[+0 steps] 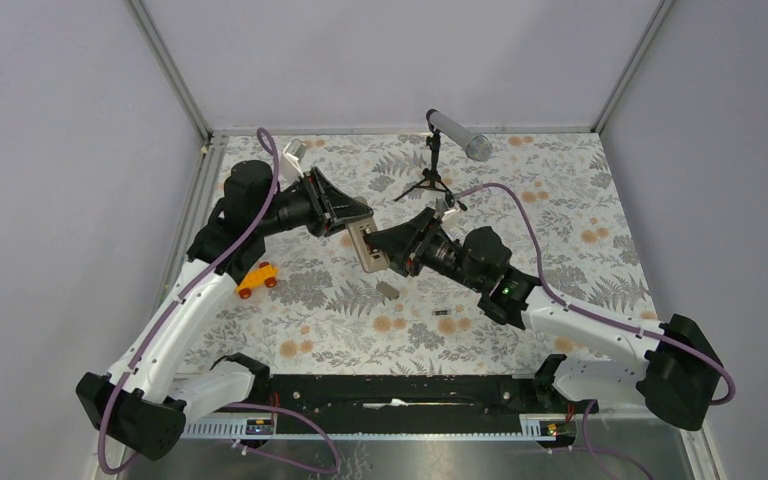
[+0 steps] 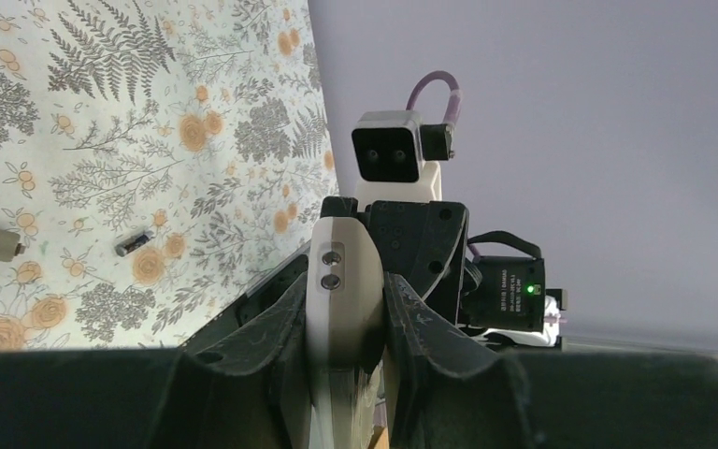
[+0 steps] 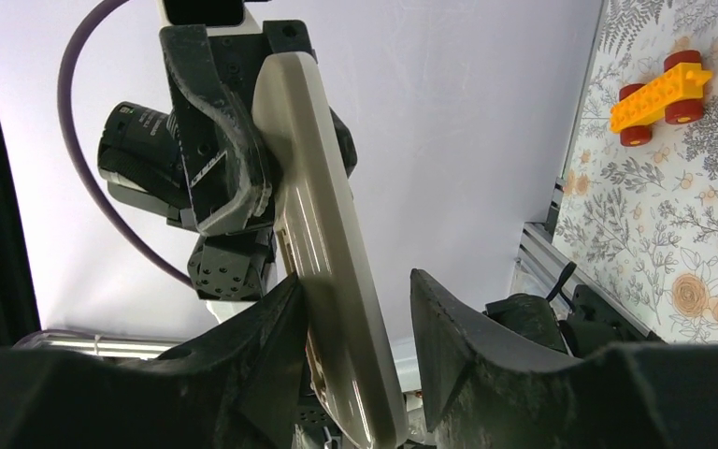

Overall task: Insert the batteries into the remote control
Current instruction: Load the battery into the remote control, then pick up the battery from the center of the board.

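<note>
From above, the left claw (image 1: 352, 220) and right claw (image 1: 385, 245) meet over the middle of the table (image 1: 560, 200), with the remote control (image 1: 364, 250) held between them. One battery (image 1: 443, 313) lies on the table near the right arm. A grey cover (image 1: 387, 290) lies close by, and an orange toy car (image 1: 258, 279) sits beside the left arm.

At the left wrist, the left claw (image 2: 341, 304) is clamped on the remote control (image 2: 341, 281), both fingers pressed to its sides. The battery (image 2: 131, 244) lies on the table (image 2: 75, 112) beyond.

At the right wrist, the right claw (image 3: 355, 323) stands apart around the remote control (image 3: 323, 234), which touches one finger and is clear of the other. The left claw (image 3: 220, 168) grips its far end.
</note>
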{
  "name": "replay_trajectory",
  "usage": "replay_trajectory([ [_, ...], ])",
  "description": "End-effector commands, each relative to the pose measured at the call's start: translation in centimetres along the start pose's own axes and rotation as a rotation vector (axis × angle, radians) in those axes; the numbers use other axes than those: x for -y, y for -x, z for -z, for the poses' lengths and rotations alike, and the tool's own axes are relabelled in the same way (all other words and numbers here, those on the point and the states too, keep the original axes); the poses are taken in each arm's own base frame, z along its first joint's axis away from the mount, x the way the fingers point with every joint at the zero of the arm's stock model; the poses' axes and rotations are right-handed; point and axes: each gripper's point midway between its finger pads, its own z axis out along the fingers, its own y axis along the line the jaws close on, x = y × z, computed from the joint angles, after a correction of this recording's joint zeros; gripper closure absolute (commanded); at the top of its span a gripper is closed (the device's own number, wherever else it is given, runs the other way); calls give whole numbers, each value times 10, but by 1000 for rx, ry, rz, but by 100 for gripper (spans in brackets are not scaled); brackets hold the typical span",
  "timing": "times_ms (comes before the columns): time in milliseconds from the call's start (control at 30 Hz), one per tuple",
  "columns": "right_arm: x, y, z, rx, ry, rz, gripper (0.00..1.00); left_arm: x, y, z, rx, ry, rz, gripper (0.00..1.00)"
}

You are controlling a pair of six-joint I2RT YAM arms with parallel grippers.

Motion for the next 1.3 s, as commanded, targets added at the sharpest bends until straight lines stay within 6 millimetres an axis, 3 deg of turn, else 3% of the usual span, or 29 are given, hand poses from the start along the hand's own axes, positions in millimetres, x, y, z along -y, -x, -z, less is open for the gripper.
replay_trajectory([
  [0, 49, -13, 9, -59, -145, 33, 51, 77, 23, 23, 80, -241, -58, 100],
  [133, 41, -12, 7, -65, -113, 35, 43, 69, 21, 20, 70, -221, -76, 100],
  [300, 9, -3, 4, -66, -16, 107, 14, 43, 14, 14, 37, -147, -152, 100],
  [367, -5, 5, 8, -41, 31, 156, 7, 32, 10, 13, 21, -124, -204, 100],
  [433, -19, 14, 16, -23, 66, 218, 4, 19, 9, 13, 10, -92, -262, 100],
  [567, -16, 29, 27, -32, -61, 375, 5, -9, 13, 15, 36, 4, -363, 100],
  [700, 19, 45, 45, -18, -282, 577, 6, -19, 20, 21, 70, 22, -443, 100],
  [833, 92, 55, 69, -181, -531, 888, 31, -40, 33, 26, 118, 102, -443, 100],
  [1033, 198, 27, 109, -633, -765, 1317, 31, -89, 67, 47, 308, 338, -340, 100],
  [1133, 223, 42, 118, -699, -887, 1411, 30, -99, 82, 64, 412, 413, -322, 100],
  [1267, 232, 52, 124, -795, -926, 1516, 28, -99, 90, 78, 471, 433, -335, 100],
])
